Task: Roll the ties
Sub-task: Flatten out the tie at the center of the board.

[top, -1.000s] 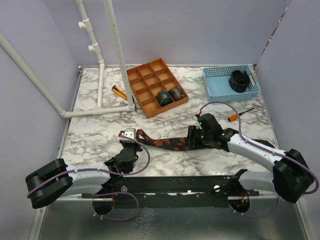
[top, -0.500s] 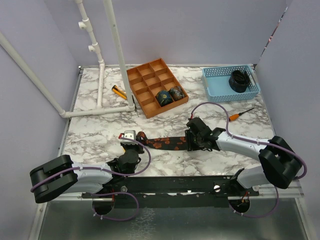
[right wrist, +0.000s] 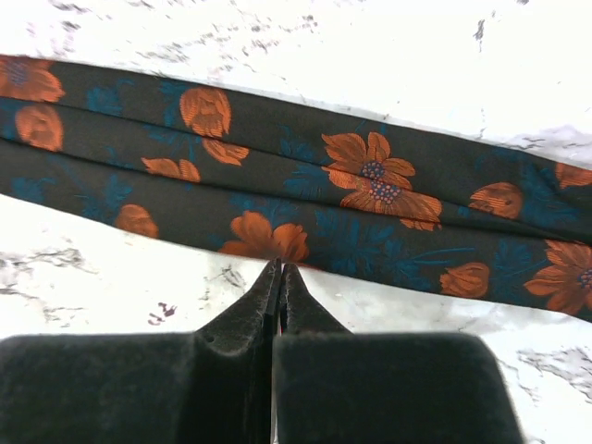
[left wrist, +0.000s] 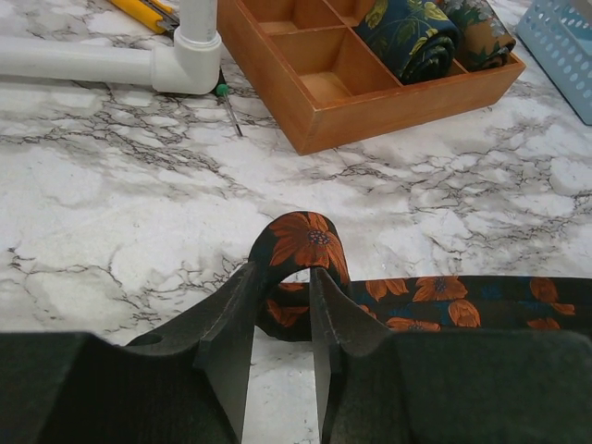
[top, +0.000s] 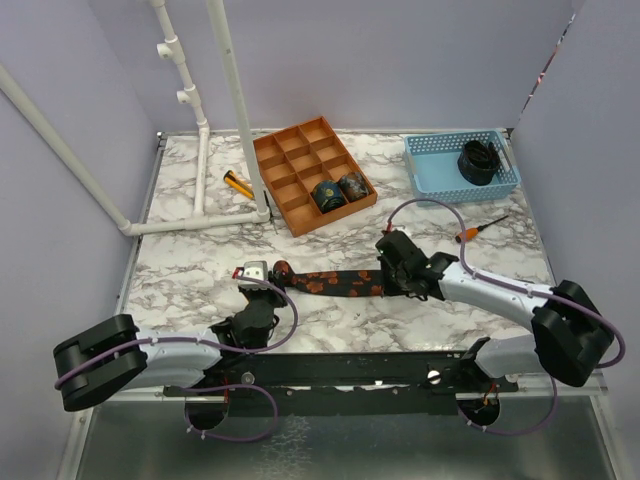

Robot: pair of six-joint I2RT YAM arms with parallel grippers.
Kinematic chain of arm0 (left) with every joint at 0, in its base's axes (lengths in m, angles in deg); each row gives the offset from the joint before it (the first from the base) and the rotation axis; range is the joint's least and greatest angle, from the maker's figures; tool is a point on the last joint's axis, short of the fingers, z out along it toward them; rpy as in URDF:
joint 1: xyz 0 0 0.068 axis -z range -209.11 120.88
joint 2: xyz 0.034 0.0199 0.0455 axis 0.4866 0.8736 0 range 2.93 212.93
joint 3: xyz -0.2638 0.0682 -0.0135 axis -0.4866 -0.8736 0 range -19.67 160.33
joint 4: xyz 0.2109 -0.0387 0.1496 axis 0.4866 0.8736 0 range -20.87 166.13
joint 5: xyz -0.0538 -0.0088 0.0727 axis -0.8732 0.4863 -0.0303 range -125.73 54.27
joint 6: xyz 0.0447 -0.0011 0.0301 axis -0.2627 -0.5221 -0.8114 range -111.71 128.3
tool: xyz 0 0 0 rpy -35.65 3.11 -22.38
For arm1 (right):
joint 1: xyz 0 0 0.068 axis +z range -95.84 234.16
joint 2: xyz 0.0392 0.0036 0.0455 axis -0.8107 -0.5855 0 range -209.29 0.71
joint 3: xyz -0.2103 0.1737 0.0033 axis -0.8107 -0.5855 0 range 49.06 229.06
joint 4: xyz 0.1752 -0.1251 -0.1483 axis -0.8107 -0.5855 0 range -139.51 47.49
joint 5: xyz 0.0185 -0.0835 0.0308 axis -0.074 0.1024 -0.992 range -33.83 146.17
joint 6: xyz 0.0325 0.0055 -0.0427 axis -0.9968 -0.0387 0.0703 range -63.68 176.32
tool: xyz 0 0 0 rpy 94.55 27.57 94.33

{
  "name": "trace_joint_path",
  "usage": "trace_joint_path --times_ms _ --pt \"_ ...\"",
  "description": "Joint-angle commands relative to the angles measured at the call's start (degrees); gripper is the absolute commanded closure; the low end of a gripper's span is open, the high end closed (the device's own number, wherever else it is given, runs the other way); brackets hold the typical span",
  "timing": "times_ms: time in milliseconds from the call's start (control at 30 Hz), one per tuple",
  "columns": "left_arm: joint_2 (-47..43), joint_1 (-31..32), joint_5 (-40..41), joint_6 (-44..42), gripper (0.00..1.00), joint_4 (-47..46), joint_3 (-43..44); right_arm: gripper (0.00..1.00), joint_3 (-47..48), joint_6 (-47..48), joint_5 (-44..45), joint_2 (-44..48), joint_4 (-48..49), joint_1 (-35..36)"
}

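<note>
One tie (top: 330, 283), dark with orange flowers, lies flat across the table's middle. Its left end curls up into a small loop (left wrist: 310, 242) right at the tips of my left gripper (top: 270, 290) (left wrist: 282, 277), whose jaws stand apart on either side of the loop's base. My right gripper (top: 383, 280) (right wrist: 280, 270) is shut, its tips meeting at the near edge of the tie (right wrist: 370, 185) partway along its length; no fabric shows between them. Two rolled ties (top: 328, 194) (left wrist: 412, 32) sit in the wooden tray (top: 283, 165).
A blue basket (top: 440, 175) at the back right holds a dark coil (top: 478, 160). An orange-handled screwdriver (top: 475, 232) lies in front of it. A white pipe frame (top: 200, 225) and a yellow tool (top: 237, 183) stand at the back left.
My right gripper has closed. The left jaws have spread wider around the curled end, and the tie now lies shorter.
</note>
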Motion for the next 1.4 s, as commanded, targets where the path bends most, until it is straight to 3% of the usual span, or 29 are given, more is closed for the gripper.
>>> trace_joint_path --times_ms 0,133,367,467,600,933,1033,1233,1367 --pt "-1.55 0.54 0.08 1.14 0.68 1.26 -1.60 1.00 3.18 -0.07 2.37 3.99 -3.49 0.40" --pt "-3.15 0.54 -0.76 1.78 0.53 2.47 -1.82 1.00 5.20 -0.27 4.34 3.98 -3.53 0.40" --pt "-12.03 0.59 -1.19 3.72 0.38 9.77 -1.27 1.00 6.26 -0.74 6.92 3.59 -1.26 0.39" --pt "-15.39 0.67 -1.02 4.36 0.19 13.84 -0.44 1.00 6.86 -0.66 7.74 3.14 -0.27 0.39" --pt "-19.36 0.72 -1.05 6.39 0.01 18.03 -0.08 1.00 7.69 -0.56 8.06 2.02 0.87 0.31" --pt "-31.70 0.67 1.24 11.43 0.01 35.54 5.06 1.00 8.18 -0.22 7.48 -0.03 3.84 0.24" --pt "-33.91 0.67 1.05 13.63 0.01 38.84 6.41 0.99 7.83 1.98 1.75 -1.45 4.77 0.26" --pt "-35.46 0.68 0.24 20.19 0.01 48.80 10.44 0.60 4.49 2.41 -1.59 -2.56 4.58 1.10" --pt "-34.88 0.68 0.56 22.94 0.01 56.52 15.16 0.50 3.72 2.69 -1.33 -3.38 4.00 2.27"
